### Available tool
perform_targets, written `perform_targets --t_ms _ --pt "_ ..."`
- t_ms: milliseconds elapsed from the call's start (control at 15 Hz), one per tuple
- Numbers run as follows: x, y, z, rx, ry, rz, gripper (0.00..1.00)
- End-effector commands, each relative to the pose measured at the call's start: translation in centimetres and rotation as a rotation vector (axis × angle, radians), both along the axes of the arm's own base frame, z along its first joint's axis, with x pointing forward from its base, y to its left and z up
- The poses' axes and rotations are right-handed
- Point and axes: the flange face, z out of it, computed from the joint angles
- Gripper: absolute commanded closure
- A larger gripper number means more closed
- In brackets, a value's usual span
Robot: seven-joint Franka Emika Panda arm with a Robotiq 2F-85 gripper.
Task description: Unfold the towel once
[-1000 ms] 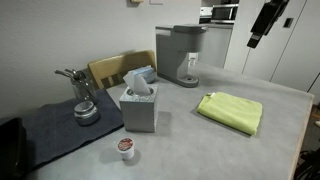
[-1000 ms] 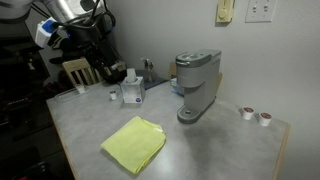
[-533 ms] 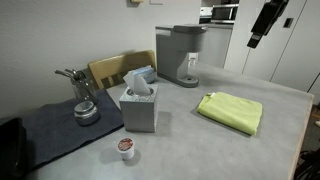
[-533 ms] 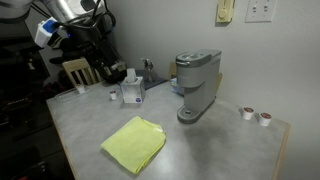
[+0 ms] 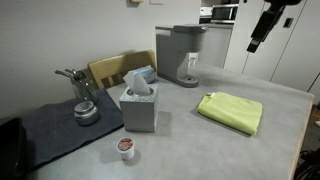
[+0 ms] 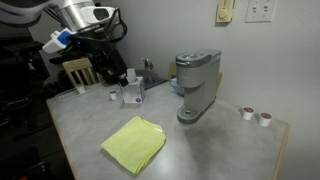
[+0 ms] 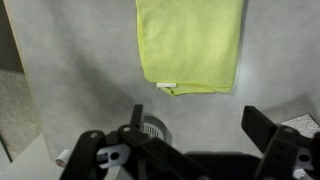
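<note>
Bright yellow-green thin cloth towel (image 7: 190, 45) lies folded flat on grey surface (image 7: 80, 80). Black hand (image 7: 195, 138) hangs high above, jaws spread wide, empty; likely lining up on edge.

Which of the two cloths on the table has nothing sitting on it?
The yellow-green towel; the dark grey mat carries a metal object.

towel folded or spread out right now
Folded. In the wrist view the towel shows stacked layers along its lower edge, and in an exterior view it lies as a compact, doubled rectangle.
</note>
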Motion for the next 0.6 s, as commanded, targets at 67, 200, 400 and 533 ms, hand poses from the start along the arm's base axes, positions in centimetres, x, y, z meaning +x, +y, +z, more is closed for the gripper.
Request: perform_targets --t_ms 67,200,400,533 --pt "1.4 -3.7 -3.5 0.129 0.01 0.088 0.0" --pt "1.5 -5.3 -4.7 0.178 0.027 0.105 0.0" --pt "1.8 -7.7 -6.6 0.212 0.057 0.093 0.0" --pt "2.0 -9.3 -8.3 0.217 0.077 0.07 0.0"
